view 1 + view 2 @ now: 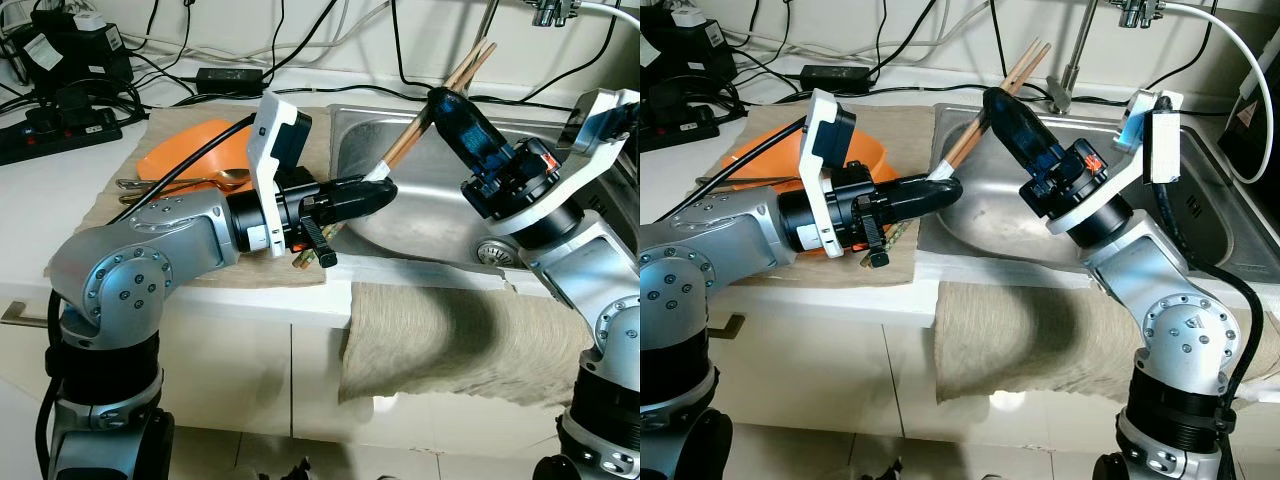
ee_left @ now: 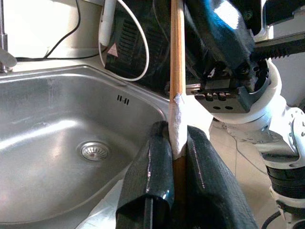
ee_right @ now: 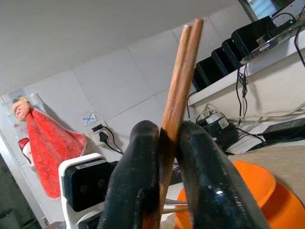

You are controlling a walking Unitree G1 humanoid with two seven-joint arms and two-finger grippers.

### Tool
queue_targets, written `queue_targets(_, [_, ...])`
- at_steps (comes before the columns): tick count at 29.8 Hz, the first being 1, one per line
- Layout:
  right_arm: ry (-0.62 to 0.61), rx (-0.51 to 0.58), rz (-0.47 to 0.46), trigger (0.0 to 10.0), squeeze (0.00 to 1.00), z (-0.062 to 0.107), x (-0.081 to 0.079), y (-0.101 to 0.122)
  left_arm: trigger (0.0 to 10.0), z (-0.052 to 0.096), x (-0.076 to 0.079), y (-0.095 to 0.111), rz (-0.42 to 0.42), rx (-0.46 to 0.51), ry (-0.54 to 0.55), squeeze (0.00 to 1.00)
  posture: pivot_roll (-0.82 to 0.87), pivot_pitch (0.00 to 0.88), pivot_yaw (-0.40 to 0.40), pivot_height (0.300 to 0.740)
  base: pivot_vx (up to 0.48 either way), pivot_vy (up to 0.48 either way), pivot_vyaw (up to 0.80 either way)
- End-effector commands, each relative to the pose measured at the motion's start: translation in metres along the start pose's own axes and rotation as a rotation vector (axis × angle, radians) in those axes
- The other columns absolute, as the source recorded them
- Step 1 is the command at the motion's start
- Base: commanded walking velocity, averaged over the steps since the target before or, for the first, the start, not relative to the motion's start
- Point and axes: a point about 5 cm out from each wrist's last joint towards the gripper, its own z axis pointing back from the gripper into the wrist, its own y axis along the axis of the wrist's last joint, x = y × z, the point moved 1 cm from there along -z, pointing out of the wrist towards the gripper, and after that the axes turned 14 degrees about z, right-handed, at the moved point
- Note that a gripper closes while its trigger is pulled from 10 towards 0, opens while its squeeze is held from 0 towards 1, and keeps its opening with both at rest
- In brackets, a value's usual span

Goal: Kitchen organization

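above the sink (image 1: 420, 215), both fingers pinch chopsticks (image 1: 440, 95).

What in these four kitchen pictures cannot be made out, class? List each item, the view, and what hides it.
- Chopsticks: their middle stretch, both eye views, hidden inside the left gripper.
- Orange bowl: its near side, eye views, behind the left arm.
- Spoon: its full shape, left eye view, partly covered by the arm.
- Sink drain: fine detail too small, left eye view.
- Right gripper: its base is cut off by the picture's edge, right wrist view.

chopsticks (image 1: 440, 95): light brown wood | bowl (image 1: 195, 152): orange | sink (image 1: 420, 205): silver steel | cloth (image 1: 470, 340): beige | end effectors: black
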Motion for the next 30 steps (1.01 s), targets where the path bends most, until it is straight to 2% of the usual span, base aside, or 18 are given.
queue_targets(1, [0.08,0.015,0.008,0.0,0.0,-0.0036,-0.0123,0.004,10.0,-0.0037,0.0009,-0.0035,0.0,-0.04,0.005,0.0,-0.03,0.0,-0.022,0.74,0.0,0.0,0.0])
queue_targets(4, [0.076,0.014,0.011,0.0,0.0,-0.0042,-0.0118,0.0042,10.0,-0.0054,0.0054,-0.0054,-0.005,-0.059,-0.021,0.0,-0.03,0.0,-0.021,0.74,0.0,0.0,0.0])
queue_targets(13, [0.058,0.004,0.031,0.0,0.0,-0.0048,-0.0102,0.0035,10.0,-0.0063,0.0054,-0.0042,-0.015,-0.062,-0.024,0.0,-0.03,0.0,-0.019,0.74,0.0,0.0,0.0])
queue_targets(14, [0.032,-0.002,0.032,10.0,0.81,-0.005,-0.0072,0.0027,10.0,-0.0064,0.0052,-0.0039,-0.017,-0.063,-0.024,0.0,-0.03,0.0,-0.018,0.74,0.0,0.0,0.0])
queue_targets(15, [0.027,-0.004,0.027,10.0,1.0,-0.0051,-0.0067,0.0023,10.0,-0.0065,0.0053,-0.0037,-0.018,-0.062,-0.025,0.0,-0.03,0.0,-0.018,0.74,0.0,0.0,0.0])
queue_targets(23, [0.005,-0.026,0.039,10.0,1.0,-0.006,-0.0041,0.0011,10.0,-0.0078,0.0078,-0.0037,-0.025,-0.066,-0.04,0.0,-0.03,0.0,-0.017,0.74,0.0,0.0,0.0])
queue_targets(24, [-0.005,-0.032,0.043,10.0,0.0,-0.006,-0.0033,0.0008,10.0,-0.0083,0.009,-0.0039,-0.027,-0.067,-0.047,0.0,-0.03,0.0,-0.016,0.74,0.0,0.0,0.0])
queue_targets(28, [-0.005,-0.034,0.042,10.0,0.0,-0.0079,-0.0035,0.0003,10.0,-0.0092,0.0106,-0.005,-0.031,-0.074,-0.058,0.0,-0.03,0.0,-0.015,0.74,0.0,0.0,0.0])
queue_targets(29, [0.0,-0.032,0.039,8.6,0.0,-0.0084,-0.0037,0.0002,10.0,-0.0092,0.0102,-0.0049,-0.031,-0.073,-0.056,0.0,-0.03,0.0,-0.015,0.74,0.0,0.0,0.0])
queue_targets(30, [0.003,-0.03,0.036,3.6,0.0,-0.0089,-0.0041,0.0001,10.0,-0.0093,0.0096,-0.0047,-0.032,-0.072,-0.052,0.0,-0.03,0.0,-0.015,0.74,0.0,0.0,0.0])
